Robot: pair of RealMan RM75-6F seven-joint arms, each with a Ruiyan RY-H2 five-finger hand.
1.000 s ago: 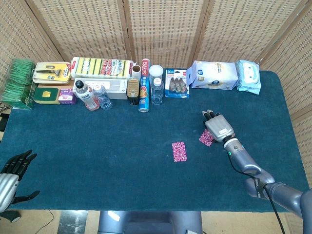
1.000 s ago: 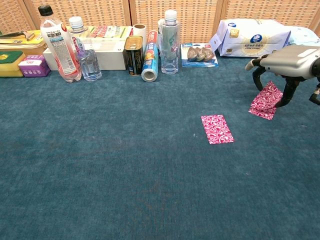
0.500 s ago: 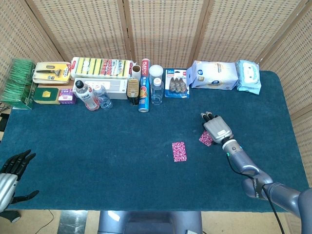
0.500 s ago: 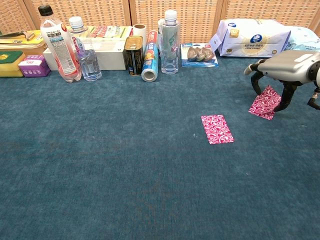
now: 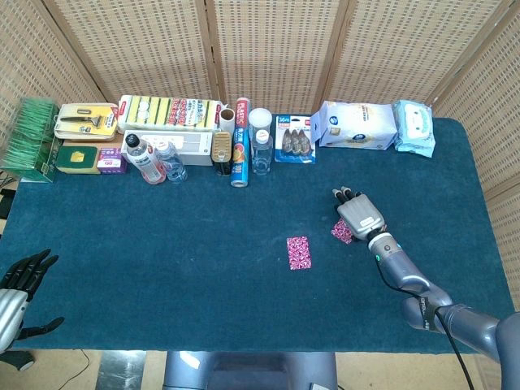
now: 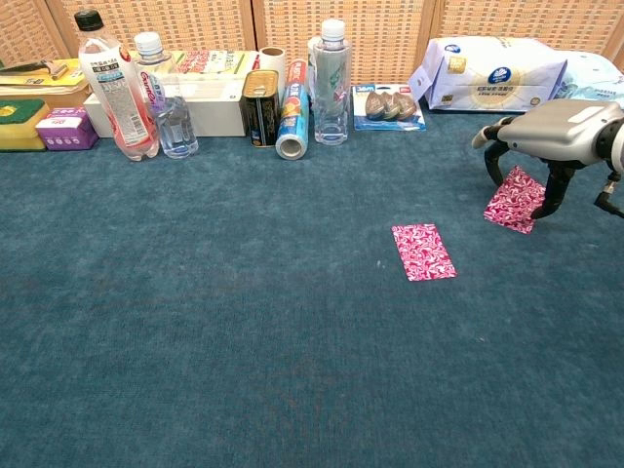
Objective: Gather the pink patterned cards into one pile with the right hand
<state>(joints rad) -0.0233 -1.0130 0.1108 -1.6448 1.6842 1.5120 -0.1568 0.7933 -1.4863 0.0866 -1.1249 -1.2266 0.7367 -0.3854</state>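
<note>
hovering low over a blue felt table [image 5: 162, 244], the right hand [image 5: 358, 214] is arched palm-down above one pink patterned card [image 6: 514, 198], its fingers [image 6: 495, 156] curled downward and spread either side of the card. whether the fingertips actually pinch the card or only rest beside it cannot be told from either view. the card sits directly under the hand, with one corner poking out toward the table's middle. a second pink patterned card [image 6: 423, 251] lies flat on the felt, apart from the hand, on its inner side and a little nearer the robot. beyond the hand, along the far edge of the table, runs a row of goods, including a white pack of wipes [image 5: 357, 125] and a clear bottle [image 5: 260, 141]. the left hand [image 5: 18, 286] rests far away at the table's near corner, fingers apart, holding nothing.
</note>
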